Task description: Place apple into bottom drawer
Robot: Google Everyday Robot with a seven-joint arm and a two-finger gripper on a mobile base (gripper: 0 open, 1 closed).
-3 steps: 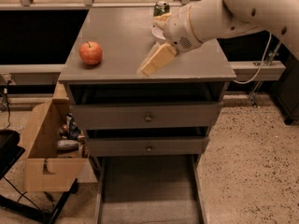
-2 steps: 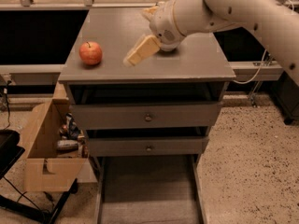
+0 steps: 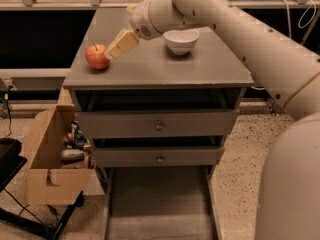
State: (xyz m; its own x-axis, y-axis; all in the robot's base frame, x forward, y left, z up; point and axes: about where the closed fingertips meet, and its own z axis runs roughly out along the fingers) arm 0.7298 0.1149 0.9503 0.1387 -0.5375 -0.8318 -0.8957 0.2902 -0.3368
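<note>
On the cabinet top, left front corner, sits the apple, stem straight up, round, no long axis to call. The gripper slants down against its right side; it is open. The bottom drawer stands open below.

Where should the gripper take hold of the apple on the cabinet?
Grip the apple across its round middle, coming from the side of the white bowl, where the gripper hovers beside it. It stands stem up, so its sides are free.

One apple, one bowl, three drawers, one tool (beside the apple).
</note>
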